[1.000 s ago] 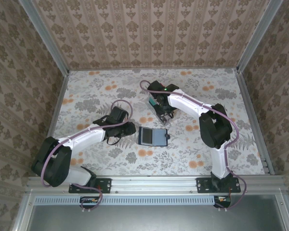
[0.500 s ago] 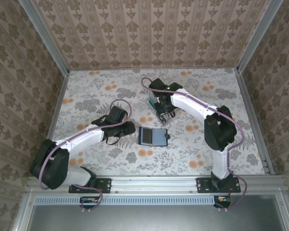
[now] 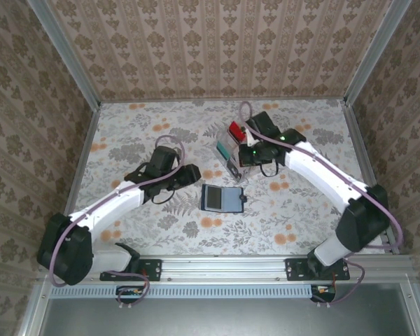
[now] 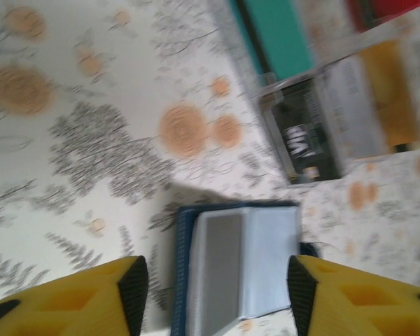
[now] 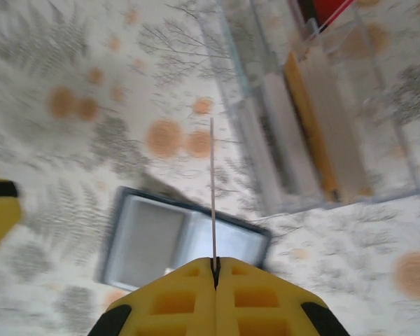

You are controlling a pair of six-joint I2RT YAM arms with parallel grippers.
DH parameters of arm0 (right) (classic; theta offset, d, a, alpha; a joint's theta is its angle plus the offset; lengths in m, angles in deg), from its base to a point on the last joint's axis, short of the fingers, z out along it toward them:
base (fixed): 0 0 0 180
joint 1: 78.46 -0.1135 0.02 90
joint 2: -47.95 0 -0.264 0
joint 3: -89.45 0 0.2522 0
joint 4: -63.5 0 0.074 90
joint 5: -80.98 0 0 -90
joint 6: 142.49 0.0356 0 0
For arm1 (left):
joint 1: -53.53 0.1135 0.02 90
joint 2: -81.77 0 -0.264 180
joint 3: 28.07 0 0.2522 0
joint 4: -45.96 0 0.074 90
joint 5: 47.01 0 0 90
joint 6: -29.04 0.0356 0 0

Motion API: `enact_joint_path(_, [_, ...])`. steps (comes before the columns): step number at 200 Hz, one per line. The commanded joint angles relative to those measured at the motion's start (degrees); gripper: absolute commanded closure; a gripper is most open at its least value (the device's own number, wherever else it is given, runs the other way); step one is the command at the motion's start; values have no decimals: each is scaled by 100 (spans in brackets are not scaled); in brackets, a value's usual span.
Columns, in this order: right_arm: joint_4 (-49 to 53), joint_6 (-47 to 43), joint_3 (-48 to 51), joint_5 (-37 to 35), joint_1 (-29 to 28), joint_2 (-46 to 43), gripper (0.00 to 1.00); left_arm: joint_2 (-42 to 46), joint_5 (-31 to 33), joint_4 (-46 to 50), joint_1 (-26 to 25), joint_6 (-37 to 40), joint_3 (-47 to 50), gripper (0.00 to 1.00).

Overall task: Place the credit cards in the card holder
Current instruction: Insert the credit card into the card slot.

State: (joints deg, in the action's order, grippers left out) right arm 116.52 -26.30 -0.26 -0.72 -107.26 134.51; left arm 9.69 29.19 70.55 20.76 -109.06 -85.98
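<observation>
The right gripper point(image 5: 215, 261) pinches a thin plastic card point(image 5: 212, 189) edge-on, pointing straight out over the unfolded navy wallet point(image 5: 148, 238); the left gripper point(image 4: 215, 280) is spread wide.

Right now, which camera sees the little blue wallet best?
The top external view: the card holder lies open, whole, unblocked. The left wrist view shows it bigger but blurry and cut off below. In the right wrist view the right gripper covers its near edge.

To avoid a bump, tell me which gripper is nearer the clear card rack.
Right. The right gripper, shut on a credit card, hangs at the clear rack's right edge; the left gripper is farther off, beside the card holder.
</observation>
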Motion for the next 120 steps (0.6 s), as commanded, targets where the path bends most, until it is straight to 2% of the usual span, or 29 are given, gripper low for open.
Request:
enact_joint_path(1, [-1892, 1646, 901, 1679, 197, -523, 97, 160, -910, -1024, 174, -499, 106, 37])
enact_joint_path(37, [-3340, 3108, 1732, 2400, 269, -650, 97, -185, -1911, -2113, 333, -1173, 107, 32])
enact_joint_path(61, [-4047, 3904, 2134, 2496, 269, -651, 98, -472, -2265, -2535, 324, -1493, 21, 32])
enact_joint_path(85, [-4481, 4245, 2266, 2639, 270, -650, 98, -574, -2267, -2497, 316, -1560, -39, 32])
enact_joint_path(91, [-4506, 4275, 2252, 2672, 269, -648, 98, -607, -2458, -2500, 316, -1578, -50, 33])
enact_joint_path(120, [-4700, 4403, 2229, 2810, 269, -640, 98, -794, -2634, -2852, 299, -1871, -18, 35])
